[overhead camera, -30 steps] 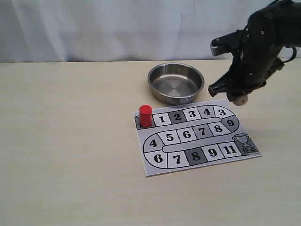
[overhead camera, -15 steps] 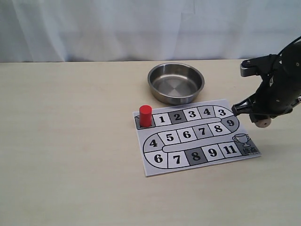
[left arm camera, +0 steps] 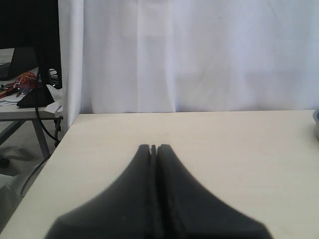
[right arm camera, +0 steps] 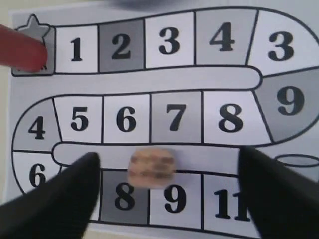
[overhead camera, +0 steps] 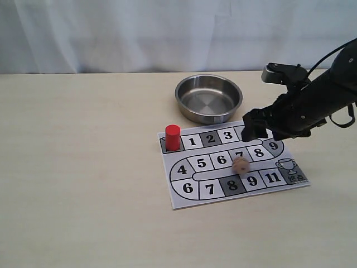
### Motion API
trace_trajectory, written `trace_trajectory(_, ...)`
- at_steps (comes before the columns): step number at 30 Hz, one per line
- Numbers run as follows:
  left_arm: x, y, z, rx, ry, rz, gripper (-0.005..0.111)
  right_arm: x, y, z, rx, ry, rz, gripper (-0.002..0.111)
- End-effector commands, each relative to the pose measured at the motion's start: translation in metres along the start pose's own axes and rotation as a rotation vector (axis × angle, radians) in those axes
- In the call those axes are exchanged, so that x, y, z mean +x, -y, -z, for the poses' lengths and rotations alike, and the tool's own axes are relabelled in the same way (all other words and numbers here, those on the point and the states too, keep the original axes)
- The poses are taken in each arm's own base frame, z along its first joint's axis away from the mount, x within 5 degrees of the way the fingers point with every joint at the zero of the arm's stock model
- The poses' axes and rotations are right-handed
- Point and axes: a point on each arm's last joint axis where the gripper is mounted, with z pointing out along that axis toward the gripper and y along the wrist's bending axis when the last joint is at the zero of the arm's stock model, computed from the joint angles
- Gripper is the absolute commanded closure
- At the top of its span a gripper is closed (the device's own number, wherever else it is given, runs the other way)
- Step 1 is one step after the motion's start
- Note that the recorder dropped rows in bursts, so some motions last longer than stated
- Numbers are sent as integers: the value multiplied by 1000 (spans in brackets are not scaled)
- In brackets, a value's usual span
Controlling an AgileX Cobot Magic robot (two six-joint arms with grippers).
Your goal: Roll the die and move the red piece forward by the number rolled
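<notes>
The right gripper [overhead camera: 255,129] has shifted from beside the board's right edge to above its upper right squares, jaws now spread. The die [overhead camera: 240,164], previously at the gripper's tip, is now free over the board [overhead camera: 192,196], between the middle and bottom rows, blurred in the right wrist view.

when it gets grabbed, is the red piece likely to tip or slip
The red piece stands taller than it is wide, so a push near its top would probably tip it, and on its side it could roll. It looks rigid and smooth, so a centred pinch should hold.
</notes>
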Motion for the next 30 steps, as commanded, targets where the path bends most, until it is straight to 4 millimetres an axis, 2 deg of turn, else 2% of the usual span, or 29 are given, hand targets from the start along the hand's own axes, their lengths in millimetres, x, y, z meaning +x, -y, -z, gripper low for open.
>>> trace_trajectory(1,-3,0,0,1,17,4,107,-1,1,-2,8,24,29,18)
trace_trajectory(4,-3,0,0,1,17,4,107,-1,4,-2,32,25,30,22)
trace_trajectory(10,-3,0,0,1,17,4,107,-2,7,-2,70,33,34,42)
trace_trajectory(15,-3,0,0,1,17,4,107,-2,7,-2,74,37,38,49)
trace_trajectory(30,-3,0,0,1,17,4,107,0,7,-2,65,10,68,52)
